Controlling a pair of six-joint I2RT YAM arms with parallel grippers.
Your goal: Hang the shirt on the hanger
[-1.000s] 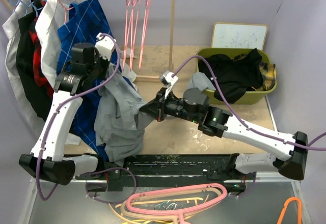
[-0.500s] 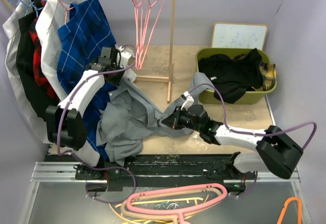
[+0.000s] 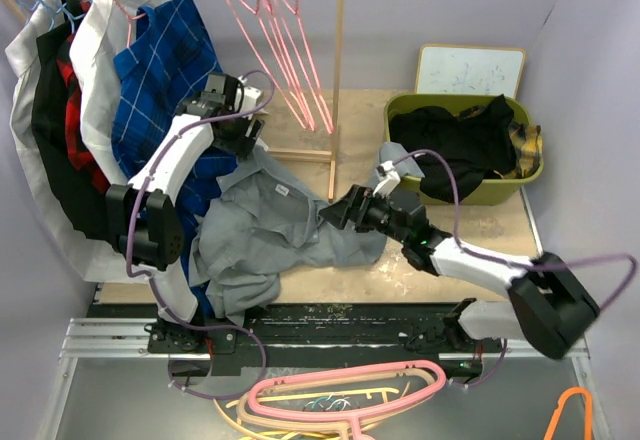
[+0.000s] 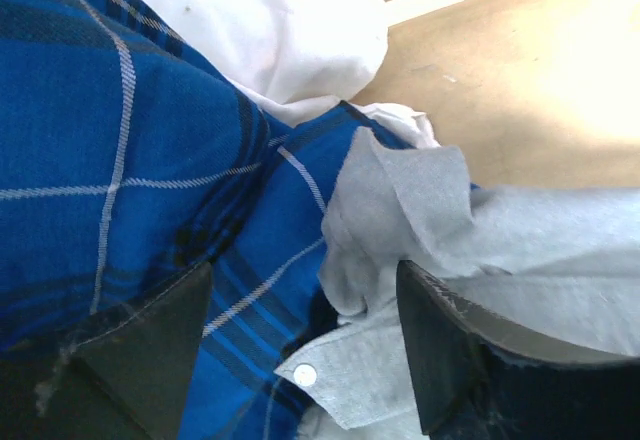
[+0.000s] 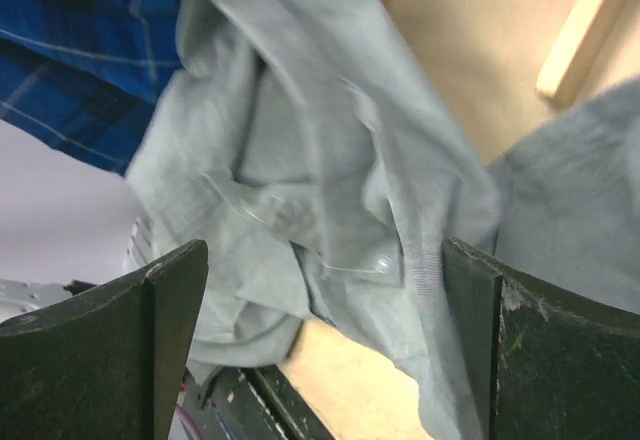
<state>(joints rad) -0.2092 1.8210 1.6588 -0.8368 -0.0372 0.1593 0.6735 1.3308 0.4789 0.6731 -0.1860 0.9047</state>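
The grey shirt point(image 3: 275, 225) lies crumpled on the table beneath the rail, its left side against the hanging blue checked shirt point(image 3: 160, 70). Several thin pink hangers, among them the hanger point(image 3: 290, 50), hang from the rail and slant to the right. My left gripper point(image 3: 243, 132) hovers at the shirt's upper edge. In the left wrist view the left gripper point(image 4: 300, 350) is open, with a buttoned grey collar end lying loose between the jaws. My right gripper point(image 3: 340, 210) is at the shirt's right edge. In the right wrist view the right gripper point(image 5: 320, 330) is wide open above the grey cloth point(image 5: 330, 190), holding nothing.
Dark, red and white garments point(image 3: 55, 90) hang at the rail's left. The rack's wooden post point(image 3: 336, 90) stands just behind the shirt. A green bin point(image 3: 530, 175) holding black cloth and a whiteboard point(image 3: 470, 70) sit at the right. Thick pink and cream hangers point(image 3: 345, 395) lie in front.
Both grippers have opened and let go of the grey shirt, which has dropped and spread on the table. The thin pink hangers have swung to the right. The right gripper has drawn back rightwards.
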